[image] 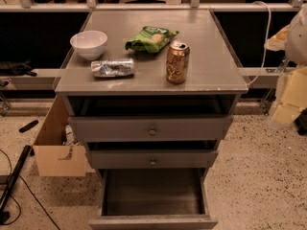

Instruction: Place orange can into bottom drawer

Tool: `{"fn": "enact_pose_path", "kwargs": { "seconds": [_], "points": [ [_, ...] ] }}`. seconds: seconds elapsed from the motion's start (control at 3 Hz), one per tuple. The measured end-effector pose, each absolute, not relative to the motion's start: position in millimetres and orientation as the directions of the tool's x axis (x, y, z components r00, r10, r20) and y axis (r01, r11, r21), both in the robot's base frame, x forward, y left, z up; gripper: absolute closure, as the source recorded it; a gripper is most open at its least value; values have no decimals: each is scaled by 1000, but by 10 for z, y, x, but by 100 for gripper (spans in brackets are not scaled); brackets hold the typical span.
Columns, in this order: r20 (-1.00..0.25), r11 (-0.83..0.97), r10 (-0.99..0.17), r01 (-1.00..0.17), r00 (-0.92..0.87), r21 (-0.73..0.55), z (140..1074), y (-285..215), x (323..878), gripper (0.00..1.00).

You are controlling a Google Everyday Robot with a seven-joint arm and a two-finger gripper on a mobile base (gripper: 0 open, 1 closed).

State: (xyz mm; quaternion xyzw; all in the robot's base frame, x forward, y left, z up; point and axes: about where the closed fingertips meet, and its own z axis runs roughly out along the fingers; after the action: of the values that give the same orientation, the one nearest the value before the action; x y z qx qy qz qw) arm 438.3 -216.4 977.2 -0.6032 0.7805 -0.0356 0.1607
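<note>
The orange can [177, 62] stands upright on the grey cabinet top [211, 75], right of centre near the front edge. Its silver lid with a pull tab faces up. The bottom drawer [152, 193] is pulled out at the foot of the cabinet, and its dark interior holds nothing. My gripper [290, 95] shows as a pale, blurred shape at the right edge of the camera view. It hangs beside the cabinet, well to the right of the can and apart from it.
On the cabinet top also lie a crushed silver can [112, 67], a white bowl [88, 43] and a green snack bag [151, 38]. The two knobbed upper drawers [152, 128] are slightly out. A cardboard box [56, 150] sits on the floor at the left.
</note>
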Motion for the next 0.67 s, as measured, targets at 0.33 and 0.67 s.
{"fn": "enact_pose_path", "kwargs": {
  "seconds": [0.33, 0.67],
  "points": [
    [-216, 266, -953, -929, -213, -258, 9803, -2141, 4409, 0],
    [-287, 231, -946, -934, -150, -274, 9880, -2032, 4687, 0]
  ]
}}
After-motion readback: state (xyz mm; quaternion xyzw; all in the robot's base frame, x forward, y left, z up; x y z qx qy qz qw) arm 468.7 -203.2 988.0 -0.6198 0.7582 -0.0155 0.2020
